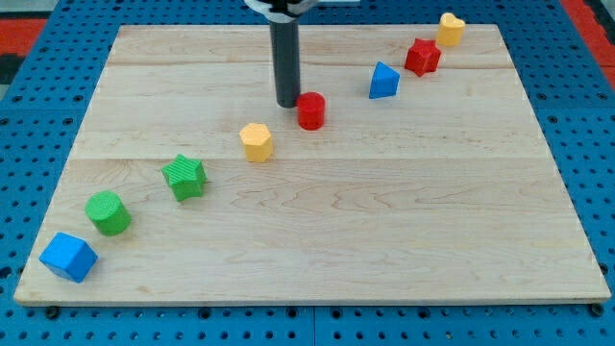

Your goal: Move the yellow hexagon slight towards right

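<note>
The yellow hexagon (257, 141) sits on the wooden board (384, 221) a little left of the middle. My tip (287, 103) rests on the board up and to the right of it, a short gap away. The tip stands just left of the red cylinder (310, 111), nearly touching it.
Blocks lie in a diagonal line: a blue cube (68, 257) at the view's bottom left, a green cylinder (109, 212), a green star (184, 177), then a blue triangular block (383, 81), a red star (422, 57) and a yellow heart (450, 29) at the top right.
</note>
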`<state>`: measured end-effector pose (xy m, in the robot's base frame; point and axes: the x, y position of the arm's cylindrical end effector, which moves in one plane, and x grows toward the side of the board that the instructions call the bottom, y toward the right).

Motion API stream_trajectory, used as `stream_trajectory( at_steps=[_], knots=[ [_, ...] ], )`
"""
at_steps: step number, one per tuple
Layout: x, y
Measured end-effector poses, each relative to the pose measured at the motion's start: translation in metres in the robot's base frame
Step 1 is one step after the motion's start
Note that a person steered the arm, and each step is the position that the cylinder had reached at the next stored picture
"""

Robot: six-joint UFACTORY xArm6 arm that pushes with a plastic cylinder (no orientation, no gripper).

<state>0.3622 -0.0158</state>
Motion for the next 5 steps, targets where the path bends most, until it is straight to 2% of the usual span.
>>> stream_trajectory(
  at_steps=[1, 2, 3, 4, 5],
  knots=[
    [0.008, -0.038],
    [0.008, -0.132],
    [0.042, -0.126],
    [0.047, -0.069],
    [0.061, -0.074]
  ],
)
